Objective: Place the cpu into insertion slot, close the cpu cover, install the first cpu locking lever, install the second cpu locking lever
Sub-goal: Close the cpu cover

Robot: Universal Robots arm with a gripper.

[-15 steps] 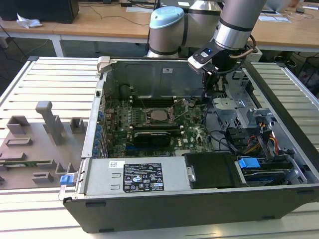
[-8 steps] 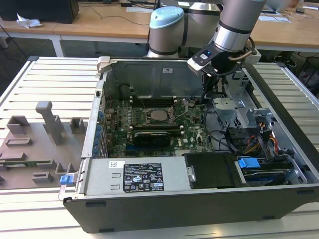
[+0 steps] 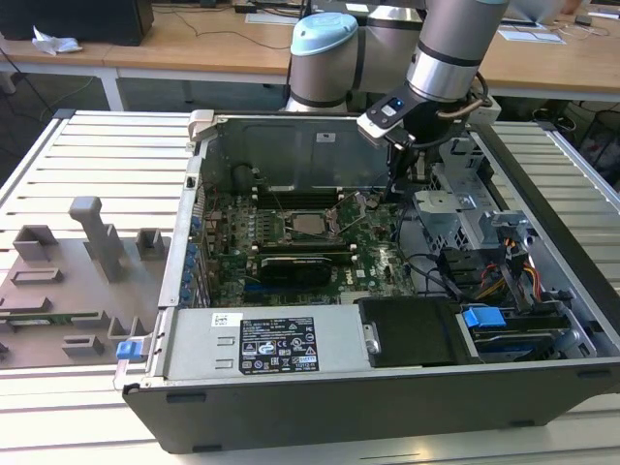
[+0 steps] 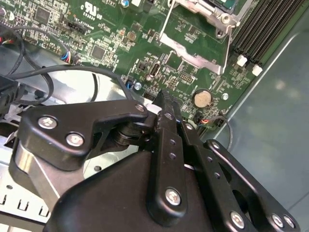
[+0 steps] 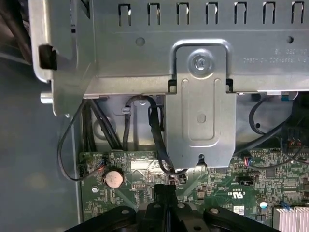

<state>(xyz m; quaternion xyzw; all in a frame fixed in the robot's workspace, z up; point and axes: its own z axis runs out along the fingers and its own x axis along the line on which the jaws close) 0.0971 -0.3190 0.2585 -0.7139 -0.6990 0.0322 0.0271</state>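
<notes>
Silver-topped cpu [image 3: 310, 225] sits in its socket on the green motherboard [image 3: 228, 247]. Gripper [image 3: 392, 187] hangs just above the board, to the exterior view's right of the cpu, near the coin cell [image 4: 202, 98]. Fingers [image 4: 168, 113] are pressed together, holding nothing.

The hand [image 4: 165, 99] has matt black links with bright metal screw heads. The motherboard [image 4: 111, 29] is green with a slightly glossy lacquer. The cpu [image 3: 312, 224] has a smooth, pale silver-grey metal top. The drive bracket [image 5: 200, 121] is dull grey stamped sheet metal. The bench [image 3: 107, 155] is pale ribbed metal.
</notes>
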